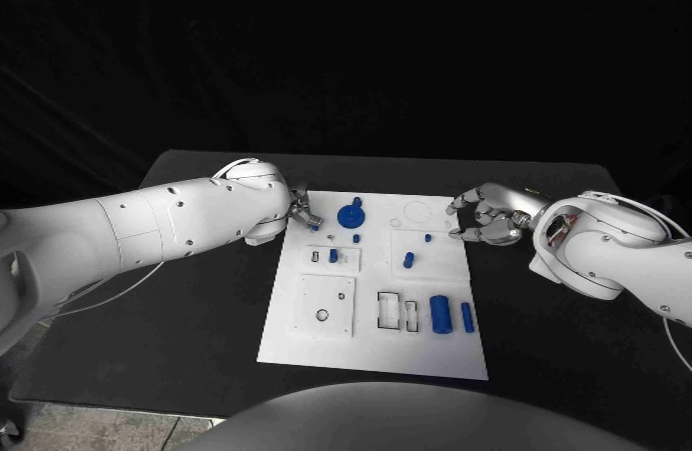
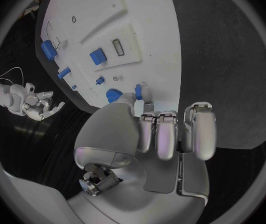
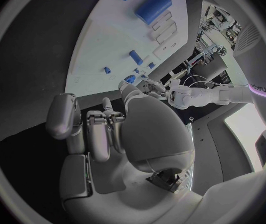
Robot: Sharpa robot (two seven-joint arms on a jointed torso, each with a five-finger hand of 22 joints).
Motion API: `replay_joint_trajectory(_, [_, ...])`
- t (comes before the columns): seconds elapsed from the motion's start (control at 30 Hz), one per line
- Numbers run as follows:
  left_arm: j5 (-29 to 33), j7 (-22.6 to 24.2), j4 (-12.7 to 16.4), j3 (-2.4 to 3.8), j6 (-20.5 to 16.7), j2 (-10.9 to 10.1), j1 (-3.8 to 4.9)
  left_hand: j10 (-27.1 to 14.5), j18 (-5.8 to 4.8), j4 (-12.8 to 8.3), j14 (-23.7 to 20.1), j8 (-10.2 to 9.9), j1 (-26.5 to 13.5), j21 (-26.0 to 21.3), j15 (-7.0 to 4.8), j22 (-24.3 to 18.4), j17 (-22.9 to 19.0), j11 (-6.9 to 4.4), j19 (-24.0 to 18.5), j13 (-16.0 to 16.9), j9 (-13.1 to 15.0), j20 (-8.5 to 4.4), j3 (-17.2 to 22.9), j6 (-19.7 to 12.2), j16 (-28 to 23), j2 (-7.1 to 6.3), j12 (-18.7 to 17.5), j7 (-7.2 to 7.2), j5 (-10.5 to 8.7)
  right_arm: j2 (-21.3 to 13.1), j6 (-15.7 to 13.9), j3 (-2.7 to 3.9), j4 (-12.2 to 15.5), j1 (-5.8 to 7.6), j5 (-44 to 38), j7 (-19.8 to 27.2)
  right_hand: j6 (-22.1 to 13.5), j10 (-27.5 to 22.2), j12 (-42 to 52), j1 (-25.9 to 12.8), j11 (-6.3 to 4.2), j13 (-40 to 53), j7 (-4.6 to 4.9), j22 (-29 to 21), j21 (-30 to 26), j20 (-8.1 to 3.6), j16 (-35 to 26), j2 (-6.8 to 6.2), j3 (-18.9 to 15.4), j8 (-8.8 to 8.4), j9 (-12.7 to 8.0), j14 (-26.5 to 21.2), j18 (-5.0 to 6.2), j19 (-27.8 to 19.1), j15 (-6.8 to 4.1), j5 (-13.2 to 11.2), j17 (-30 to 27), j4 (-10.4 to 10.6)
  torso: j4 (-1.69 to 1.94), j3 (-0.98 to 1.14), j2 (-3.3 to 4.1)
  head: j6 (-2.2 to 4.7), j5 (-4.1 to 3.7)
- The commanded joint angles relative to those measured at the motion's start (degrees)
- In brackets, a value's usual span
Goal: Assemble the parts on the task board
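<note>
The task board [image 1: 378, 341], a white plate, lies in the middle of the head view on the black bench [image 1: 173, 311]. On it I count one round blue gear-like part [image 1: 351, 214] near its upper edge, two blue cylinders [image 1: 440, 314] side by side at lower right, and about five small blue pieces [image 1: 408, 261] scattered through the middle. The left hand [image 1: 300, 211] sits at the board's upper left edge, fingers curled, fingertips touching a small blue part [image 2: 140, 91]; whether it grips the part I cannot tell. The right hand [image 1: 488, 219] hovers at the upper right edge, fingers curled in, holding nothing.
</note>
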Motion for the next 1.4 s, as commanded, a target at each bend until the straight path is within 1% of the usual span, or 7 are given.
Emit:
replay_joint_trajectory(0.03, [0.7,1.4,0.0,0.01,-0.4,0.0,-0.01,6.0,0.25,0.1,6.1,-0.4,0.8,0.1,0.07,10.2,15.1,0.15,0.3,15.1,0.2,0.00,1.1,0.0,0.1,-0.41,0.1,-0.21,2.07,0.0,0.8,0.00,0.0,-0.01,0.0,-0.1,0.3,6.1,0.2,0.7,0.33,15.1,0.02,8.0,-0.3,-0.17,-0.2,0.19,0.2,-0.39,-0.1,5.3,0.47,-0.3,0.29,0.7,14.4,-0.3,-0.01,0.05,-0.04,0.01,0.09])
replay_joint_trajectory(0.3, [1.5,1.2,0.2,-0.04,0.2,-0.4,-0.01,6.0,0.26,-0.1,6.1,-0.6,1.6,-0.1,0.01,10.3,15.1,0.08,0.2,15.1,0.5,-0.08,3.4,0.1,0.1,-2.09,0.1,-0.26,4.85,0.0,0.7,0.00,-0.1,-0.02,0.2,-0.2,0.3,6.1,0.2,0.7,0.35,15.1,0.03,8.0,-0.3,-0.17,-0.2,0.16,0.4,-0.42,-0.2,5.3,0.47,-0.3,0.28,1.1,14.4,-0.4,-0.02,0.03,-0.02,0.01,0.07])
replay_joint_trajectory(0.63, [1.8,0.4,2.8,-0.08,-1.3,-2.3,-0.01,6.0,0.31,-0.1,6.1,-0.8,1.6,-0.2,0.00,10.2,15.1,0.10,0.1,15.1,0.6,-0.09,4.0,0.1,0.1,-3.25,0.1,-0.20,5.23,-0.1,0.6,0.00,-0.2,-0.02,0.5,-0.2,0.3,6.1,0.2,0.7,0.35,15.1,0.04,8.0,-0.4,-0.17,-0.2,0.14,0.4,-0.42,-0.2,5.2,0.49,-0.4,0.29,1.3,14.4,-0.5,0.02,0.05,-0.01,0.01,0.09])
replay_joint_trajectory(0.87, [1.8,-1.4,7.4,-0.07,-4.5,-5.5,0.01,6.0,0.35,0.1,6.1,-0.9,1.2,-0.4,0.04,10.2,15.1,0.15,0.0,15.1,0.6,-0.08,4.1,0.1,0.1,-3.62,0.1,-0.13,4.92,-0.1,0.5,0.00,-0.2,-0.03,0.6,-0.2,0.3,6.1,0.2,0.7,0.34,15.1,0.04,7.9,-0.5,-0.18,-0.3,0.10,0.5,-0.44,-0.3,5.2,0.51,-0.4,0.29,1.4,14.4,-0.5,0.03,0.07,-0.04,0.01,0.21])
replay_joint_trajectory(0.97, [1.8,-2.3,9.9,-0.13,-6.5,-7.0,0.01,6.0,0.34,0.2,6.1,-0.9,1.1,-0.3,0.04,10.2,15.1,0.16,0.0,15.1,0.6,-0.07,4.1,0.0,0.1,-3.72,0.1,-0.12,4.86,-0.2,0.4,0.00,-0.2,-0.03,0.6,-0.3,0.3,6.1,0.2,0.8,0.34,15.1,0.04,7.9,-0.6,-0.18,-0.3,0.07,0.5,-0.45,-0.3,5.2,0.52,-0.4,0.29,1.5,14.4,-0.6,0.03,0.01,0.02,0.01,0.27])
replay_joint_trajectory(1.27, [0.7,-2.9,17.1,-0.97,-12.5,-11.2,-0.06,6.0,0.32,0.0,6.1,-1.0,1.3,-0.3,0.05,10.3,15.1,0.14,0.1,15.1,0.6,-0.07,4.4,0.0,0.1,-3.91,0.1,-0.19,4.95,-0.5,0.4,-0.01,-0.1,-0.08,0.7,-0.3,0.3,6.1,0.2,0.9,0.34,15.1,0.04,7.9,-0.6,-0.18,-0.3,0.03,0.6,-0.47,-0.3,5.2,0.51,-0.4,0.29,1.6,14.4,-0.7,0.14,-0.01,-0.01,0.01,0.27])
replay_joint_trajectory(1.4, [-0.8,-2.7,19.9,-1.54,-14.7,-12.5,-0.35,6.0,0.35,0.0,6.1,-1.1,1.3,-0.4,0.05,10.2,15.1,0.14,0.0,15.1,0.6,-0.07,4.4,-0.1,0.1,-3.94,0.1,-0.18,4.95,-0.6,0.4,-0.01,-0.1,-0.12,0.7,-0.3,0.3,6.1,0.2,0.9,0.34,15.1,0.04,7.9,-0.6,-0.18,-0.3,0.02,0.6,-0.47,-0.3,5.2,0.52,-0.4,0.29,1.6,14.4,-0.8,0.14,0.03,-0.03,0.01,0.72])
